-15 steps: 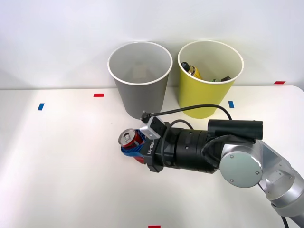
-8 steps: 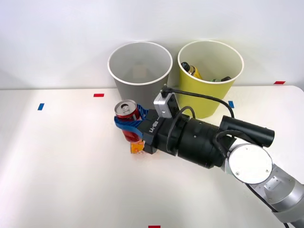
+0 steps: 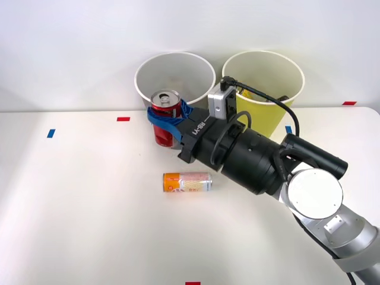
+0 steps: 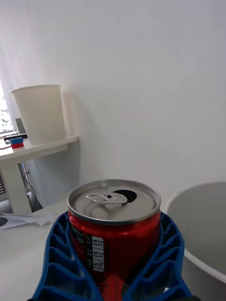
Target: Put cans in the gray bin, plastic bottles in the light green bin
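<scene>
Red can (image 3: 164,117): upright and off the worktop (image 3: 83,196), its silver top level with the gray bin's rim, on that bin's near-left side and not yet over the opening.
Pincer (image 3: 168,117): the right pincer has its blue ribbed fingers (image 4: 63,256) wrapped round the red can's (image 4: 113,225) body, pinching it firmly on both sides.
Gray bin (image 3: 174,83): white inside, nothing visible in it from here, so no can looks delivered yet.
Orange and white can (image 3: 187,182): lying on its side on the worktop, in front of the bins, untouched, second in line.
Light green bin (image 3: 264,80): a dark bottle tip (image 3: 281,98) pokes up inside, so the bottle half looks finished.
Progress: I'd call it past the midpoint; two cans left, one nearly there.
</scene>
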Robot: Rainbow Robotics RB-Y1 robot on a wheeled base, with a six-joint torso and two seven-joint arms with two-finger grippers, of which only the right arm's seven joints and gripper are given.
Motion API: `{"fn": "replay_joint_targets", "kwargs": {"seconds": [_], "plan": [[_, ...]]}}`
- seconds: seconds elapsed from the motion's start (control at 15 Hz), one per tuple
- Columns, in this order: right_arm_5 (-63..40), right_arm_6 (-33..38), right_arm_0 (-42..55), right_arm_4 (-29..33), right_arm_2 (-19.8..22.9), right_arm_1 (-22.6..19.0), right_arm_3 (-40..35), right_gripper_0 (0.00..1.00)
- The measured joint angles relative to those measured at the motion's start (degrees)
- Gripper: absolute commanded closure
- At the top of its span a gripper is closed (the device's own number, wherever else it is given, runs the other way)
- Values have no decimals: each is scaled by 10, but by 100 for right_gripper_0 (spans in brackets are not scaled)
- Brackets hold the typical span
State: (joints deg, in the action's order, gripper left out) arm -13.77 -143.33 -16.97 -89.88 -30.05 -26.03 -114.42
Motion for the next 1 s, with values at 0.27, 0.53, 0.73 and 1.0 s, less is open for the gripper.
{"fn": "replay_joint_targets", "kwargs": {"seconds": [0.27, 0.53, 0.73, 1.0], "plan": [[14, 9, -41, 0, 12, 23, 33, 100], [55, 11, -81, -5, 26, 67, 91, 100], [57, 10, -95, -5, 52, 87, 113, 100], [57, 5, -123, 6, 71, 109, 171, 100]]}}
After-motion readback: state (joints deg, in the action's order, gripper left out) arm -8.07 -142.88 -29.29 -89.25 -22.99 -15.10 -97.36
